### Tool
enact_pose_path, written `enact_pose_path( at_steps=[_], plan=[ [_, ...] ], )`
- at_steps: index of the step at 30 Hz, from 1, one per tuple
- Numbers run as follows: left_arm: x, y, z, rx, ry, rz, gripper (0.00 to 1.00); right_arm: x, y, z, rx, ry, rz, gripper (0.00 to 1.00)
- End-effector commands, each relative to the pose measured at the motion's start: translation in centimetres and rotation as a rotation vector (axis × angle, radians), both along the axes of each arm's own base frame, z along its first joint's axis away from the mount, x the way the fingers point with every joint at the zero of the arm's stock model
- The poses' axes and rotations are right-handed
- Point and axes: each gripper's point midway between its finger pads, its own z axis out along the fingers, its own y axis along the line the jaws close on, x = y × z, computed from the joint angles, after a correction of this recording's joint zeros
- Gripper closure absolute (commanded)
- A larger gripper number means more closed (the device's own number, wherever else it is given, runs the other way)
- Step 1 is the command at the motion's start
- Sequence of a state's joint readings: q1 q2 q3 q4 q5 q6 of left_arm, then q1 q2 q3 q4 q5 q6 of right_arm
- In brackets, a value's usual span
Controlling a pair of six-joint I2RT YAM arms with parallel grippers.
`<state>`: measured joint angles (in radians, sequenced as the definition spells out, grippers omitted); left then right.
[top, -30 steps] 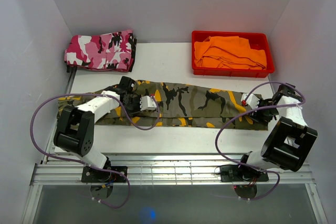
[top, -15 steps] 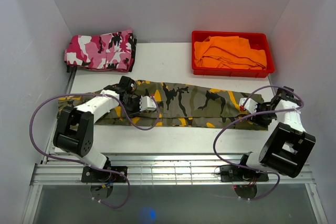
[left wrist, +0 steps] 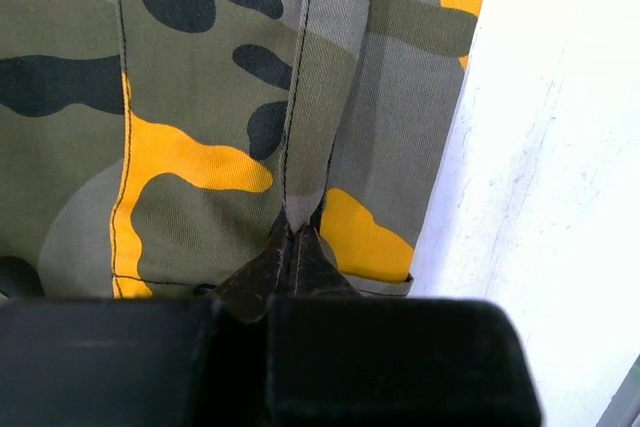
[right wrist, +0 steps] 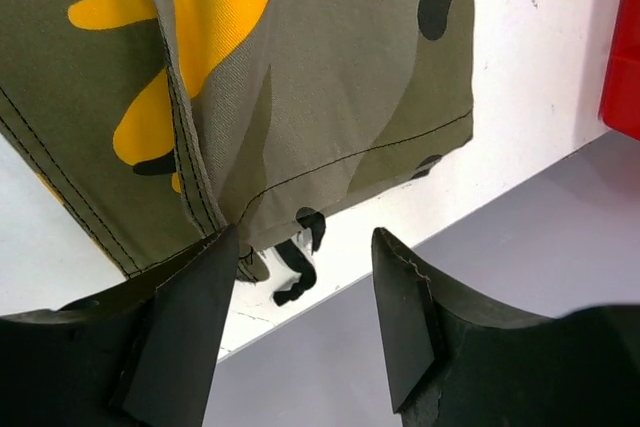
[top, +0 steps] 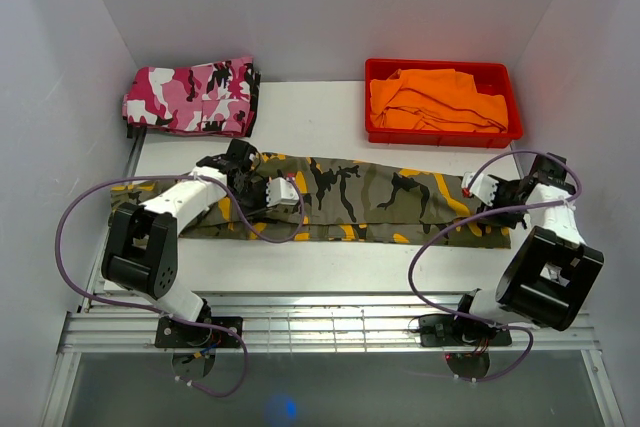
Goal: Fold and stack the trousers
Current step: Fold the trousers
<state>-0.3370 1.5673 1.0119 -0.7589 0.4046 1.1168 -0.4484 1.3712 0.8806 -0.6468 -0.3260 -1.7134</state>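
The trousers (top: 370, 197), in olive, orange-yellow and black camouflage, lie stretched out left to right across the middle of the table. My left gripper (top: 262, 197) rests on their left half. In the left wrist view it (left wrist: 290, 267) is shut, pinching a puckered seam of the trousers (left wrist: 200, 97) close to a hem corner. My right gripper (top: 503, 209) is at the trousers' right end. There it (right wrist: 305, 247) stands open, its left finger (right wrist: 190, 317) against the hem of the trousers (right wrist: 330, 77) and nothing between the jaws.
Folded pink, white and black camouflage trousers (top: 190, 97) lie at the back left. A red bin (top: 443, 134) at the back right holds an orange garment (top: 435, 97). The right wall (right wrist: 500, 277) stands just past the right gripper, and the bin's corner (right wrist: 625, 67) shows nearby.
My left gripper's jaws have stayed closed on the trousers and hardly moved. The right gripper has risen slightly and shifted a little, staying open at the hem.
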Motion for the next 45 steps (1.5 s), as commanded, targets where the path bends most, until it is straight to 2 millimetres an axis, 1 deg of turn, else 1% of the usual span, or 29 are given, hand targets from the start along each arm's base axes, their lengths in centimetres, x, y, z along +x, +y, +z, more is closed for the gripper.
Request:
enact_pose_path(
  at_steps=[1, 5, 7, 10, 13, 17, 19, 22, 25, 30, 31, 32, 34, 36, 39, 41, 42, 43, 45],
  plan=[
    [0.2, -1.6, 2.0, -0.079, -0.009, -0.024, 1.0, 0.5, -0.3, -0.2, -0.018, 0.009, 0.035, 0.38],
    [0.3, -2.0, 3.2, -0.108, -0.024, -0.016, 1.0, -0.4, -0.3, -1.3, -0.023, 0.06, 0.049, 0.38],
    [0.2, -2.0, 3.4, -0.114, -0.026, -0.013, 1.0, -0.7, -0.3, -1.8, -0.035, 0.073, 0.065, 0.38],
    [0.7, -1.8, 3.8, -0.1, -0.031, 0.037, 1.0, -0.5, -0.6, -2.3, -0.051, 0.072, 0.071, 0.38],
    [0.8, -1.5, 3.8, -0.09, -0.026, 0.065, 1.0, -0.4, -0.7, -1.7, -0.049, 0.07, 0.061, 0.38],
    [0.6, -1.8, 4.4, -0.116, -0.041, 0.063, 1.0, 0.4, -0.7, 0.6, -0.042, 0.039, 0.067, 0.38],
    [0.6, -2.0, 4.9, -0.132, -0.047, 0.069, 1.0, 0.3, -0.5, 1.4, -0.035, 0.04, 0.074, 0.38],
    [0.7, -2.3, 5.4, -0.151, -0.045, 0.072, 1.0, 0.2, -0.6, 1.5, -0.05, 0.038, 0.09, 0.39],
    [0.6, -2.5, 5.6, -0.164, -0.034, 0.078, 1.0, -0.4, -0.6, 0.9, -0.06, 0.059, 0.097, 0.39],
    [0.7, -2.8, 5.9, -0.176, -0.026, 0.081, 1.0, -1.8, 0.0, -0.3, -0.047, 0.11, 0.121, 0.39],
    [0.8, -2.8, 6.0, -0.176, -0.026, 0.081, 1.0, -1.8, 0.0, -0.5, -0.048, 0.109, 0.122, 0.39],
    [0.8, -2.8, 5.9, -0.175, -0.023, 0.082, 1.0, -2.2, 0.0, -1.2, -0.052, 0.126, 0.121, 0.39],
    [0.9, -2.8, 6.0, -0.171, -0.027, 0.081, 1.0, -2.3, -0.5, -2.0, -0.078, 0.138, 0.12, 0.4],
    [1.0, -2.8, 6.0, -0.169, -0.024, 0.083, 1.0, -2.8, -0.5, -2.8, -0.069, 0.171, 0.109, 0.4],
    [1.0, -2.7, 6.0, -0.164, -0.023, 0.082, 1.0, -2.7, -0.5, -2.9, -0.066, 0.172, 0.107, 0.41],
    [1.0, -2.6, 6.0, -0.161, -0.027, 0.083, 1.0, -2.5, -0.4, -2.9, -0.059, 0.164, 0.111, 0.43],
    [1.0, -2.6, 6.0, -0.161, -0.027, 0.083, 1.0, -2.5, -0.4, -3.0, -0.059, 0.162, 0.111, 0.46],
    [1.1, -2.6, 6.1, -0.161, -0.029, 0.084, 1.0, -2.3, -0.5, -3.1, -0.063, 0.158, 0.109, 0.57],
    [1.0, -2.7, 6.3, -0.164, -0.031, 0.085, 1.0, -1.7, -0.9, -3.0, -0.078, 0.135, 0.099, 0.67]
  ],
)
